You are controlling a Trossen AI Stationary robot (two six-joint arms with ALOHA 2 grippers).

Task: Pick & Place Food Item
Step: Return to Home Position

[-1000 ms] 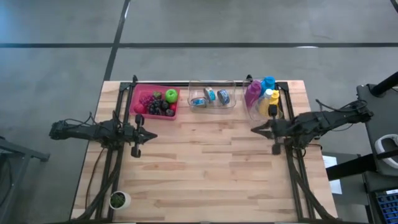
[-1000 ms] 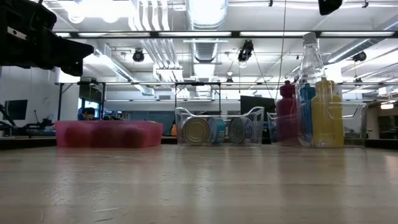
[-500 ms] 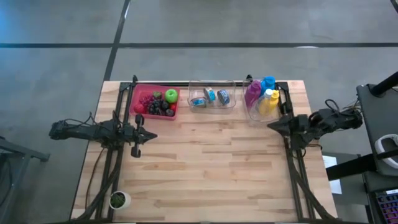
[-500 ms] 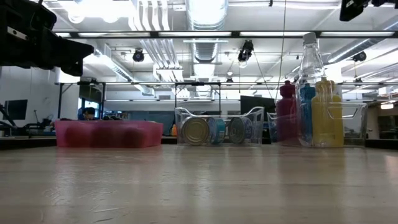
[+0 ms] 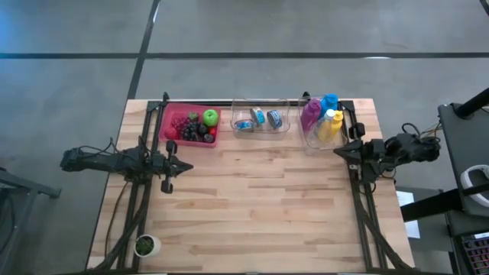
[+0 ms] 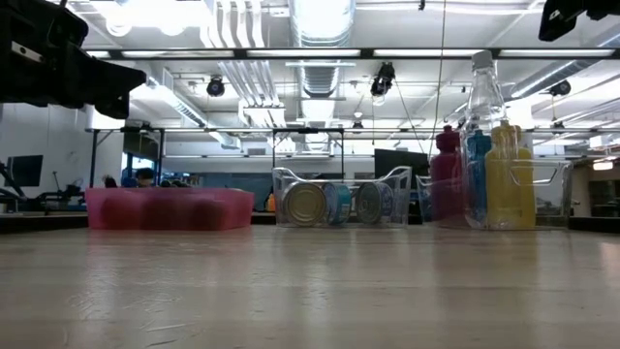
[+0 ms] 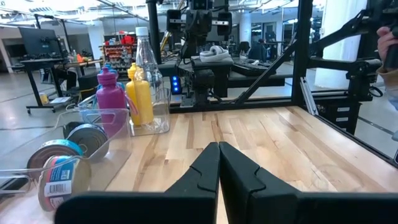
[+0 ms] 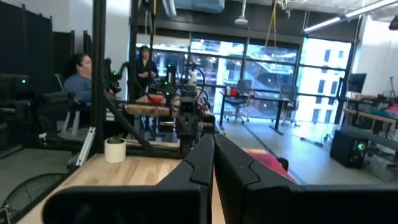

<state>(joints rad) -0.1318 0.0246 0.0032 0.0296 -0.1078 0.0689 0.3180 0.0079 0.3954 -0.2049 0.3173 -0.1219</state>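
Note:
A pink tray (image 5: 174,116) at the table's far left holds a green apple (image 5: 210,117) and dark and red grapes (image 5: 186,128). Beside it a clear bin (image 5: 261,118) holds cans (image 7: 62,168). A second clear bin (image 5: 312,136) at the far right holds bottles (image 5: 325,118). My left gripper (image 5: 189,166) hovers shut, pointing level, near the table's left edge below the pink tray. My right gripper (image 5: 337,151) is shut and empty by the right edge, just near of the bottle bin. In each wrist view the two fingers meet, left (image 7: 219,149) and right (image 8: 213,142).
A small potted plant (image 5: 145,245) stands at the near left corner. The wooden tabletop (image 5: 260,198) lies bare between the arms. Black frame rails run along both sides. People sit and stand in the room beyond the table (image 8: 78,81).
My right gripper has drawn back toward the table's right edge, away from the table's middle, and has tipped up a little. It has stayed shut and empty.

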